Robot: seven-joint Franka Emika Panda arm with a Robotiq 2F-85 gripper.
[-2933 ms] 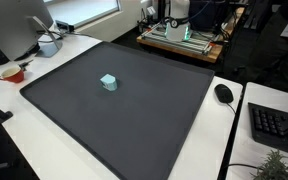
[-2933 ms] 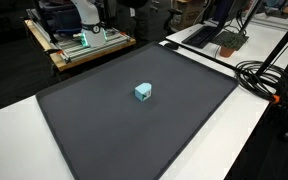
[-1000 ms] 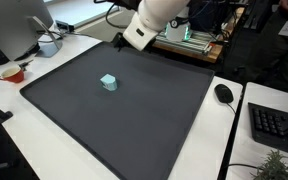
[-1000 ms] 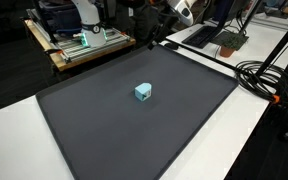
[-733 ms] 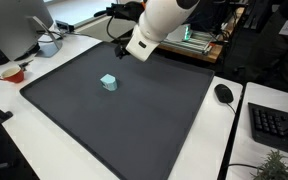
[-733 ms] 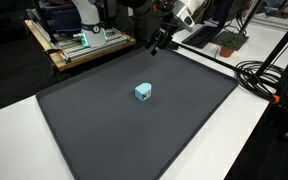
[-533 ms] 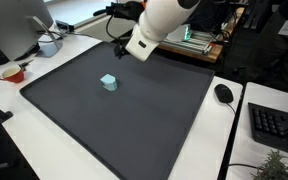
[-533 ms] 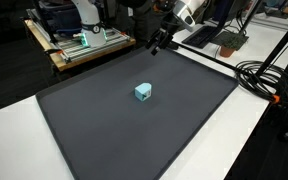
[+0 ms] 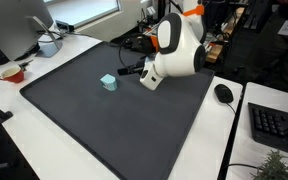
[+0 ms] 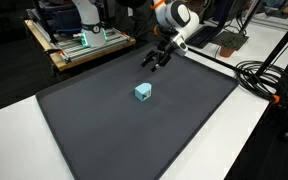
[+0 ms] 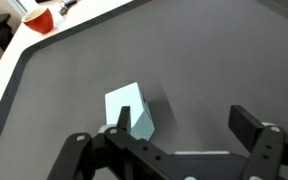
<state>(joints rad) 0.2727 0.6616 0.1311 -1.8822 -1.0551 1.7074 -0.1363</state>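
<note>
Evidently, the hand [image 10: 152,62] is held open above the dark surface [image 10: 104,135], its gap apparently wider than the nearby pale blue block [image 10: 143,92].

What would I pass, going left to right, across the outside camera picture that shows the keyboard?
red mug → pale blue block → pincer → computer mouse → keyboard
</note>
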